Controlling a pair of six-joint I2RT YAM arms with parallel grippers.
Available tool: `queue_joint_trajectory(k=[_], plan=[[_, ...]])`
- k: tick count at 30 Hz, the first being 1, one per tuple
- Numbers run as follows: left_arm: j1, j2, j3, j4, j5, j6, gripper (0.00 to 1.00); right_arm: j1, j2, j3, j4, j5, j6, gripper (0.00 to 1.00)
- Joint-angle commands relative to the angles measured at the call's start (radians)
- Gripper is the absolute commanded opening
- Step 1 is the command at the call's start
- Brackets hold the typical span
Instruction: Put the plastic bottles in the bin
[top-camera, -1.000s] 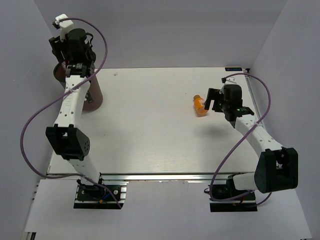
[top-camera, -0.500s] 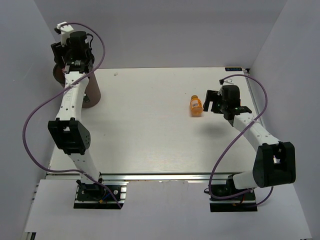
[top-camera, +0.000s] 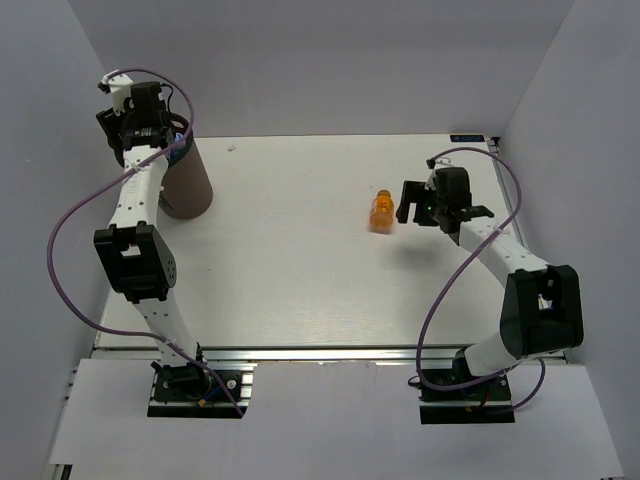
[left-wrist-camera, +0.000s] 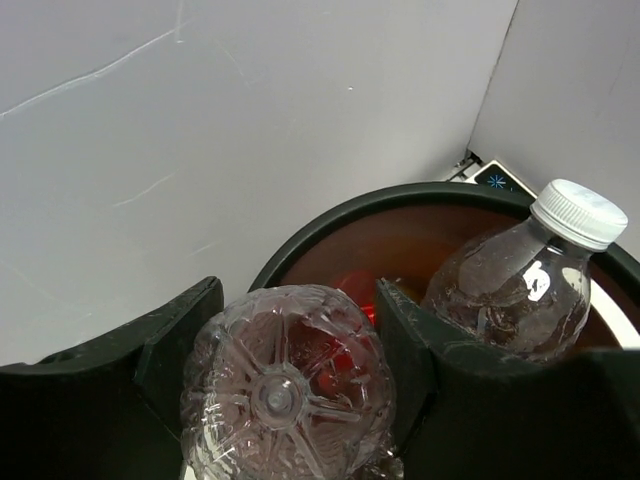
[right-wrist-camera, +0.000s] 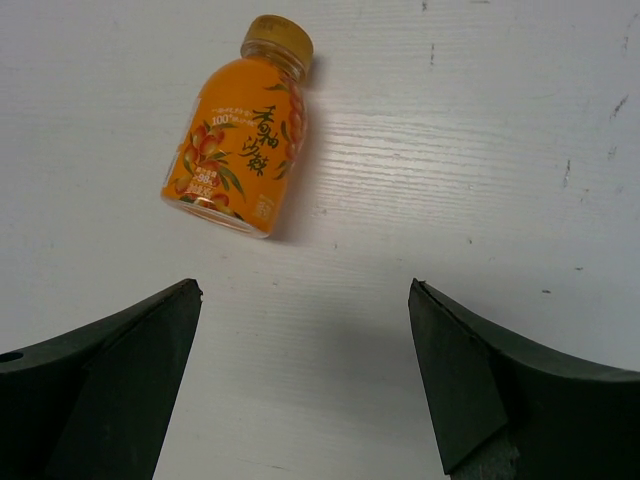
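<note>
Gripping a clear plastic bottle (left-wrist-camera: 285, 400) base-up toward the wrist camera, the left end effector (left-wrist-camera: 290, 340) has lowered over the last second from above the bin (left-wrist-camera: 400, 195) toward its open mouth. Judging by that, only the release is left for this bottle.

Across the counter (top-camera: 290, 250), the orange juice bottle (right-wrist-camera: 238, 150) lies on its side, a little further toward the middle than it was a second ago. The right end effector (right-wrist-camera: 303, 300) has followed it the same way. Its jaws are spread wide with nothing between them, and the bottle sits ahead of the fingertips, clear of both. It has not been picked up yet. The drift suggests it was nudged or rolled, so the approach probably needs lining up again.

Count:
- **Plastic bottles:** three in all. One clear one is held over the bin, a white-capped bottle (left-wrist-camera: 520, 290) is already inside, leaning against the wall, and the orange one is on the counter.
- **Bin:** one, at the far left corner.
- **Arms:** two.
</note>
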Motion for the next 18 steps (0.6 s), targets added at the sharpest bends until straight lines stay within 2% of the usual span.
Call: queue_joint_trajectory(k=[1,2,5,7,11,13,18], plan=[[-0.001,0.021,-0.035,-0.128,0.143,-0.107,0.68,0.051,0.013,0.082,0.026,0.046,0.039,0.89],[-0.001,0.014,-0.034,-0.13,0.154,-0.112,0.82,0.06,0.022,0.092,0.021,0.066,0.063,0.89],[-0.001,-0.028,-0.034,-0.128,0.2,-0.115,0.89,0.112,0.072,0.129,0.021,0.149,0.122,0.89],[-0.001,-0.071,-0.047,-0.107,0.238,-0.101,0.98,0.16,0.112,0.157,0.016,0.178,0.114,0.89],[0.001,-0.103,-0.035,-0.108,0.232,-0.113,0.98,0.229,0.187,0.271,-0.022,0.33,0.195,0.89],[0.001,-0.12,-0.02,-0.113,0.229,-0.116,0.98,0.257,0.241,0.341,-0.072,0.469,0.298,0.89],[0.001,-0.166,0.024,-0.123,0.235,-0.115,0.98,0.264,0.382,0.471,-0.184,0.566,0.433,0.89]])
